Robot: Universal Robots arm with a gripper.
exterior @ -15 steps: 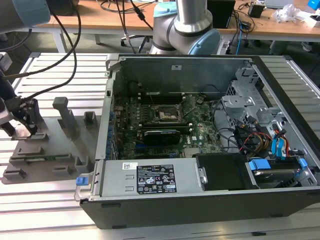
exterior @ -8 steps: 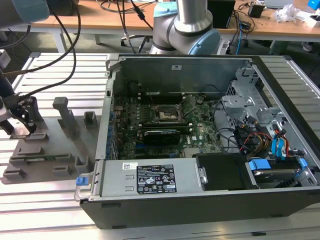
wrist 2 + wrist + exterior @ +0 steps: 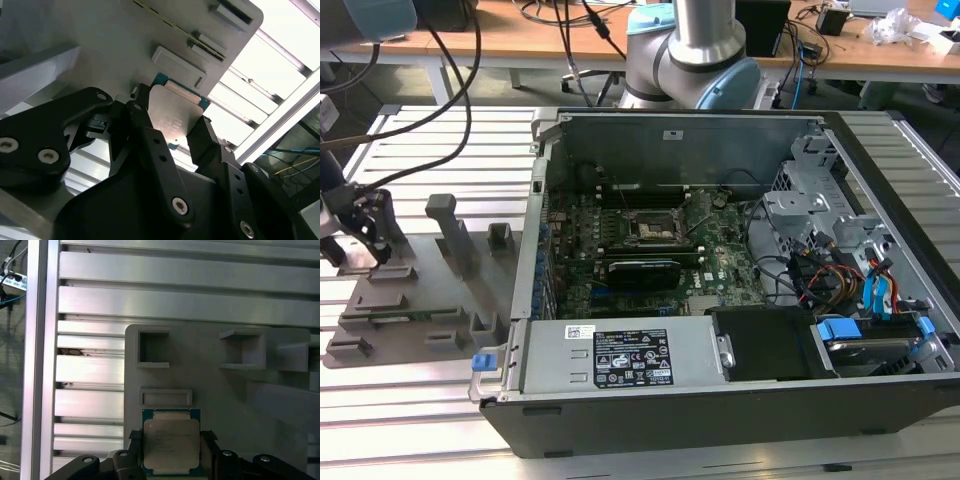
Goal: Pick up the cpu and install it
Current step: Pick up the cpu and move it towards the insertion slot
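Gripper (image 3: 365,225): at the exterior view's left, pointing down at the grey tray (image 3: 440,300) on the surface (image 3: 420,420).
Grip: clenched on the cpu (image 3: 171,440), fingers (image 3: 135,440) against opposite edges.
Cpu: at the tray's edge, silvery top showing.
Computer case (image 3: 720,425): open, well apart on the exterior view's right.

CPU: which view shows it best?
The first wrist view: the CPU faces the camera, metal top whole, between the jaws. The second wrist view shows it slanted, partly behind a jaw. The exterior view places the gripper at the grey holder plate.
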